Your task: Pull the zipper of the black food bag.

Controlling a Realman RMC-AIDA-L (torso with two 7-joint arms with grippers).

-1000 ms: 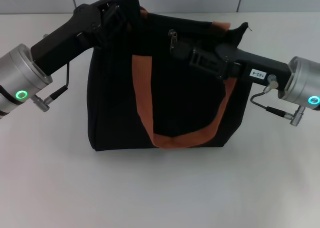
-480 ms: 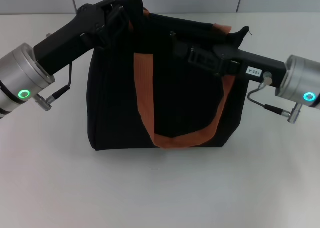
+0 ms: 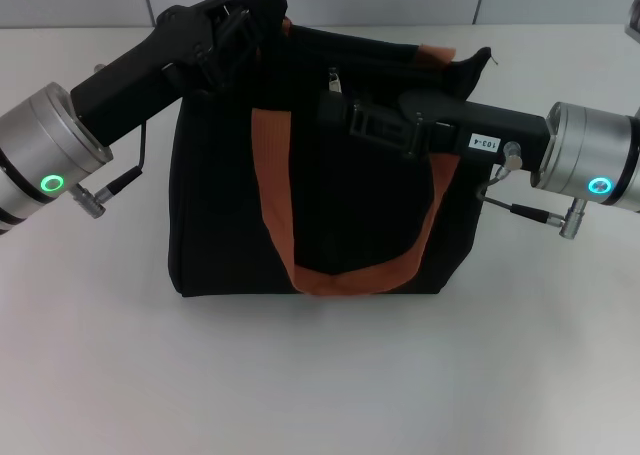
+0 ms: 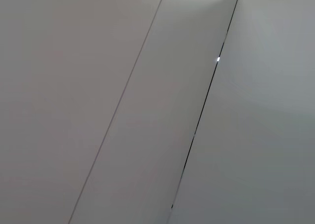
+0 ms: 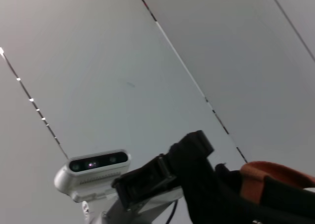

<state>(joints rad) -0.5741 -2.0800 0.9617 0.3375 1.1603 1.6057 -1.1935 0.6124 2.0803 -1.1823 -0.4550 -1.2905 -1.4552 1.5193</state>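
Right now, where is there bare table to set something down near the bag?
Bare table spreads in front of the black food bag, and at both sides under the arms. It is crowded along the bag's top: left end effector at one corner, right end effector by the zipper.

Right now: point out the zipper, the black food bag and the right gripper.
zipper (image 3: 334, 79), head view, silver pull tab.
black food bag (image 3: 215, 215), head view, bare front panel.
right gripper (image 3: 332, 106), head view, fingertips at the zipper.

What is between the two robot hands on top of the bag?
In the head view, between the left gripper and right gripper lies the black food bag top edge, an orange strap and the zipper.
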